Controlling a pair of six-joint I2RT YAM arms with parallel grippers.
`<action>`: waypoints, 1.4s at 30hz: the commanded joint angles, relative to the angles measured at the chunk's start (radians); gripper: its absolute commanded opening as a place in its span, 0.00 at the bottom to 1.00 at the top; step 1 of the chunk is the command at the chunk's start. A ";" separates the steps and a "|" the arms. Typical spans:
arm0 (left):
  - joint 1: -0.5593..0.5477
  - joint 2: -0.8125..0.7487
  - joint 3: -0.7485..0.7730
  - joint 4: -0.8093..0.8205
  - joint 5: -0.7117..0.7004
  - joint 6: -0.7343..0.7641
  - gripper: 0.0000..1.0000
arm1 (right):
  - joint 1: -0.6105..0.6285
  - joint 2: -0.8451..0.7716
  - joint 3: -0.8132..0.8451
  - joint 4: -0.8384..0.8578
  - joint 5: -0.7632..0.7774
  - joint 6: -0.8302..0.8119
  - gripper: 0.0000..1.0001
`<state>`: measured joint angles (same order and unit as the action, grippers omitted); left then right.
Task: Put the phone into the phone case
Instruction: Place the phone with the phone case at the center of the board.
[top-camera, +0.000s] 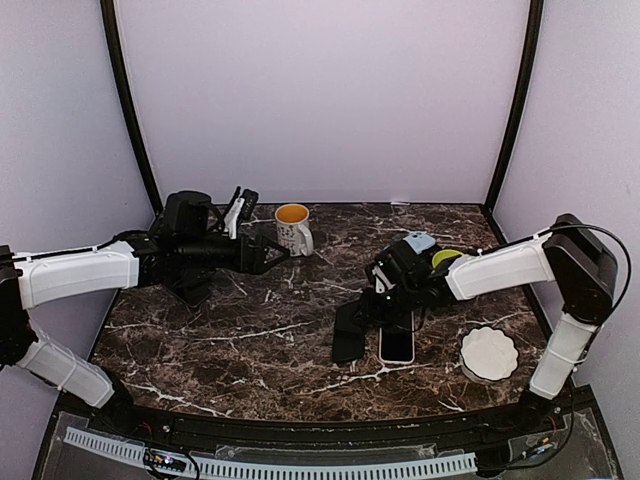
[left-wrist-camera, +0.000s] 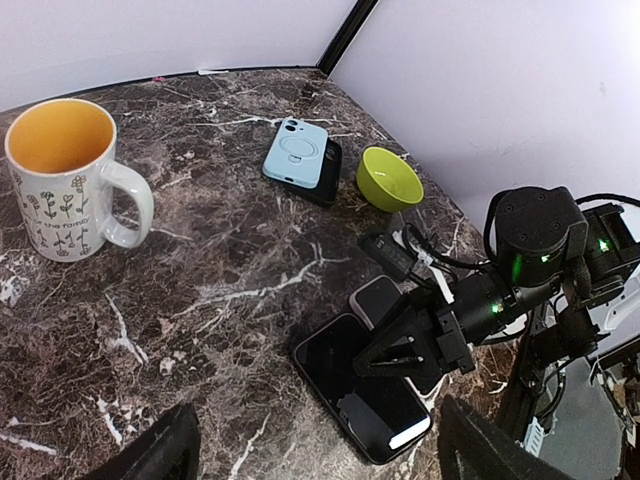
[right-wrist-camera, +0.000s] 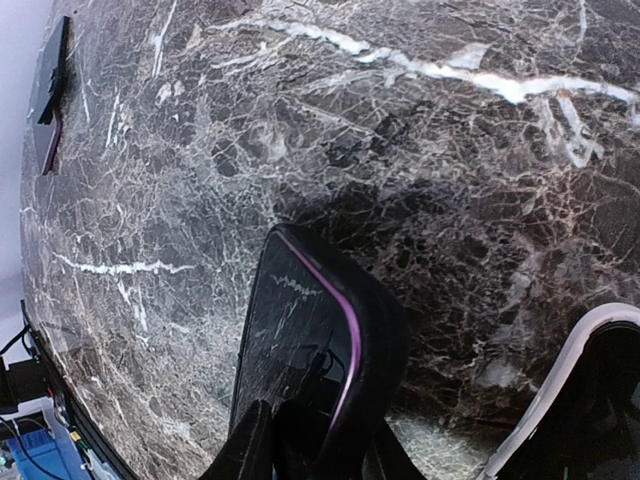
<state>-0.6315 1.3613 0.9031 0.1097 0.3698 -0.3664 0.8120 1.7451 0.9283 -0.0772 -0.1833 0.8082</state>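
Note:
A black phone (right-wrist-camera: 290, 330) with a purple edge rests in a black phone case (right-wrist-camera: 385, 340), and the purple rim shows along the case's right wall. In the top view the pair (top-camera: 349, 332) lies at mid-table. My right gripper (right-wrist-camera: 315, 450) sits at its far end, one finger over the screen and one outside the case wall. Whether they pinch it is unclear. From the left wrist view the right gripper (left-wrist-camera: 370, 358) hovers over the black phone (left-wrist-camera: 365, 400). My left gripper (top-camera: 272, 255) hangs open and empty beside the mug, well left of the phone.
A second phone in a white case (top-camera: 397, 345) lies right beside the black one. A flowered mug (top-camera: 293, 228) stands at the back centre. A light blue case (left-wrist-camera: 297, 152), a green bowl (left-wrist-camera: 390, 178) and a white dish (top-camera: 489, 352) are on the right.

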 joint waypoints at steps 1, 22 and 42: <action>-0.002 0.000 0.036 -0.016 0.013 0.007 0.84 | 0.006 0.028 0.036 -0.133 0.107 -0.010 0.27; 0.000 0.007 0.044 -0.042 -0.019 0.019 0.83 | 0.153 0.064 0.383 -0.555 0.438 -0.092 0.47; 0.017 0.025 0.087 -0.153 -0.187 0.120 0.84 | -0.286 0.128 0.584 -0.429 0.766 -0.136 0.67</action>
<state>-0.6235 1.3952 0.9535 0.0036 0.2405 -0.2966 0.5976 1.7565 1.4208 -0.5709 0.5709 0.6685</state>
